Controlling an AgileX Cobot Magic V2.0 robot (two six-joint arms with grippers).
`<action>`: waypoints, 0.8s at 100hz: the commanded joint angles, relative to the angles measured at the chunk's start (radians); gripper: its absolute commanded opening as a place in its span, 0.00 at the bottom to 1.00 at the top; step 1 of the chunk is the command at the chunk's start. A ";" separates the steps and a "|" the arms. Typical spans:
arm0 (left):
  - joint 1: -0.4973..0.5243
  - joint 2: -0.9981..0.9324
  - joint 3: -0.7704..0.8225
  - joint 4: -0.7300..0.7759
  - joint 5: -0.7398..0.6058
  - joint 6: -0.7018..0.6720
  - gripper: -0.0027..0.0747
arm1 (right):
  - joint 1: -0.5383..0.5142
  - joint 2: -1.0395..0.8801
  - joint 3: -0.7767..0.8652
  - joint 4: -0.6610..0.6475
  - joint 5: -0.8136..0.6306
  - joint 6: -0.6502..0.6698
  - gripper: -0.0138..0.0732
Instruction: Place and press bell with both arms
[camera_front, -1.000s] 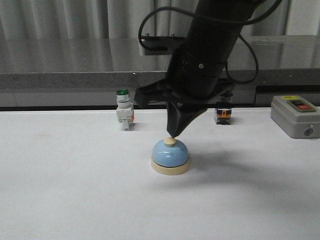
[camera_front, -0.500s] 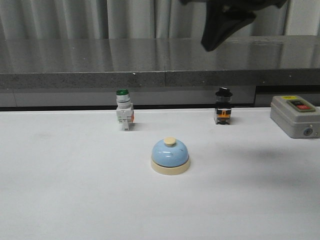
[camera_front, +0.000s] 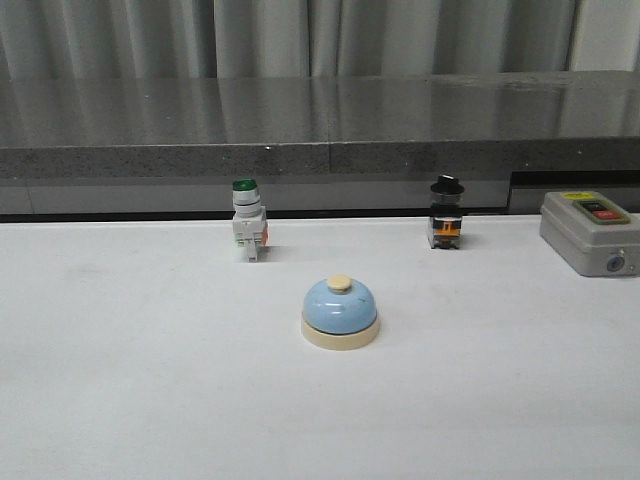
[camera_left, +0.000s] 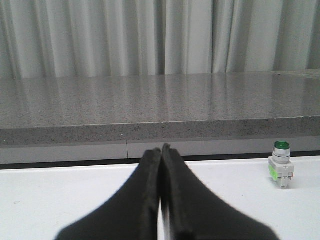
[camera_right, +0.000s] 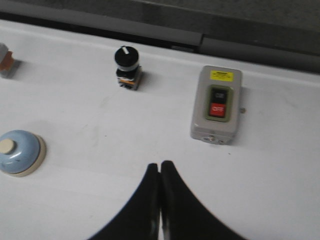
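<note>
Both tools are pressed shut with nothing between the fingers — the left tool (camera_left: 161, 150) low over the bench (camera_front: 150, 400), the right tool (camera_right: 160, 165) above it. The bell (camera_front: 340, 311) sits upright mid-bench, untouched: a light-blue dome, a cream round base, a cream knob on top — well apart from the grey box (camera_right: 216, 104).

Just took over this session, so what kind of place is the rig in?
Probably a lab test bench, not a home or shop: a plain white table backed by a grey stone ledge and curtains, with industrial switches and a control box lined up behind the bell.
</note>
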 joint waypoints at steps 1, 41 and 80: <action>0.003 -0.031 0.043 -0.008 -0.075 -0.007 0.01 | -0.042 -0.107 0.046 -0.005 -0.105 -0.006 0.08; 0.003 -0.031 0.043 -0.008 -0.075 -0.007 0.01 | -0.076 -0.551 0.350 -0.005 -0.262 -0.006 0.08; 0.003 -0.031 0.043 -0.008 -0.075 -0.007 0.01 | -0.076 -0.710 0.400 -0.005 -0.225 -0.006 0.08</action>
